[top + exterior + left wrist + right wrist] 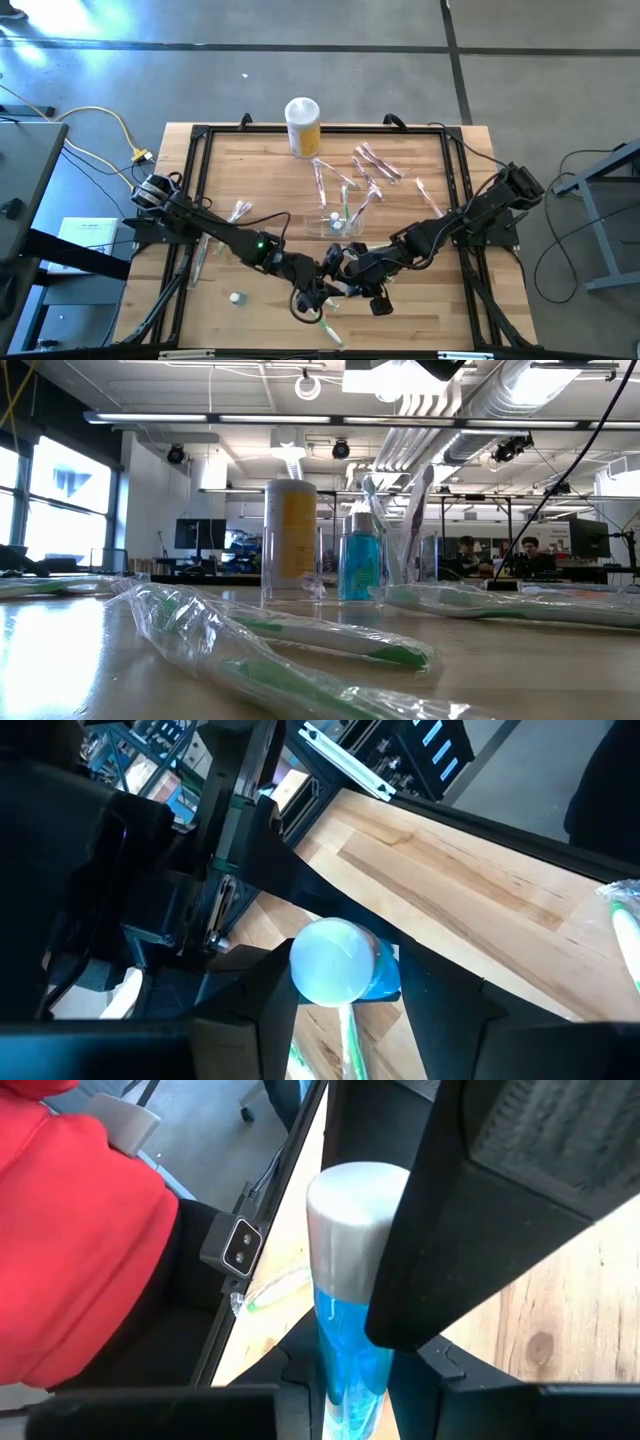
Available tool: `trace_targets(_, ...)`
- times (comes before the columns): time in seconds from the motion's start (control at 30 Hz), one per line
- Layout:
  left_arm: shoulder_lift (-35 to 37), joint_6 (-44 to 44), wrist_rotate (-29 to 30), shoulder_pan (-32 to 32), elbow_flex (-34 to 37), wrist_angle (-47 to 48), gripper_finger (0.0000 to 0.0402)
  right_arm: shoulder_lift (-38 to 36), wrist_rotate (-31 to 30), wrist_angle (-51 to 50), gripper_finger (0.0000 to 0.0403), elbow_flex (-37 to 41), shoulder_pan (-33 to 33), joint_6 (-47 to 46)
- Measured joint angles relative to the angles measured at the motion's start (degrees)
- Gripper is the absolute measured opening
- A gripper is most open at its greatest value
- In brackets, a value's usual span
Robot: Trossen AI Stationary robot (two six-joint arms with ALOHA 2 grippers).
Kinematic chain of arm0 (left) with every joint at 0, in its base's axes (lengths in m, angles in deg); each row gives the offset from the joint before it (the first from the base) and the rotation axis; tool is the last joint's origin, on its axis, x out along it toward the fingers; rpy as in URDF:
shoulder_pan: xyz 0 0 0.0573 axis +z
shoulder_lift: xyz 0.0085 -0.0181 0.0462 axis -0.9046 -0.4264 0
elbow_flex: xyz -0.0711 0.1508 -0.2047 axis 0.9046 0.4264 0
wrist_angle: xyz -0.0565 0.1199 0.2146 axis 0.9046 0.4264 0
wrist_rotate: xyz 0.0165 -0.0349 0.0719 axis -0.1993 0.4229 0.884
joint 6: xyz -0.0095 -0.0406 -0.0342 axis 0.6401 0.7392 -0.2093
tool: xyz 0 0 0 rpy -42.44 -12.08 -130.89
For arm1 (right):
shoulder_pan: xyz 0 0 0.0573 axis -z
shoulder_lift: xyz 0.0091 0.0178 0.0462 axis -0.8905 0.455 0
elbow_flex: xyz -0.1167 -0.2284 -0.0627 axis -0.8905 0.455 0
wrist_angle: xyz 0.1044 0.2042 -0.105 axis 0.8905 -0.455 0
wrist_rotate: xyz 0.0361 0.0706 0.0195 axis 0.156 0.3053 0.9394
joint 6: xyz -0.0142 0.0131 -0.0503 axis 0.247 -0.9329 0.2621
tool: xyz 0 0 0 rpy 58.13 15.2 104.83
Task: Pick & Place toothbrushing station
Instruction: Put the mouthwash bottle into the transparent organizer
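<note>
While both grippers meet low in the frame's middle, the right gripper [352, 283] clamped on a blue bottle [352, 1340] and the left gripper [318, 296] closing around its cap, the clear holder [337, 224] sits just above them, so the handover wants steadiness.

Overhead, tabletop and close wrist cameras share the table [420, 300].

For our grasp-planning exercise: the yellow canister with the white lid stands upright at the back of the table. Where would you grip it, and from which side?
Grip the yellow canister across its round body, below the white lid, with the tool held level. Probably come from the left arm's side, since wrapped toothbrushes crowd the other side.
</note>
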Motion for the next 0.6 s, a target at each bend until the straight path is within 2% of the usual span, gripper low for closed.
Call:
trace_targets(0.17,0.0,0.6,1.5,-0.1,0.0,0.4,0.015,0.0,-0.1,-0.3,0.0068,0.0,0.1,0.1)
trace_targets(0.6,0.0,3.0,1.5,-0.2,0.0,0.7,0.01,0.0,0.0,-1.4,0.0069,0.0,0.0,0.4)
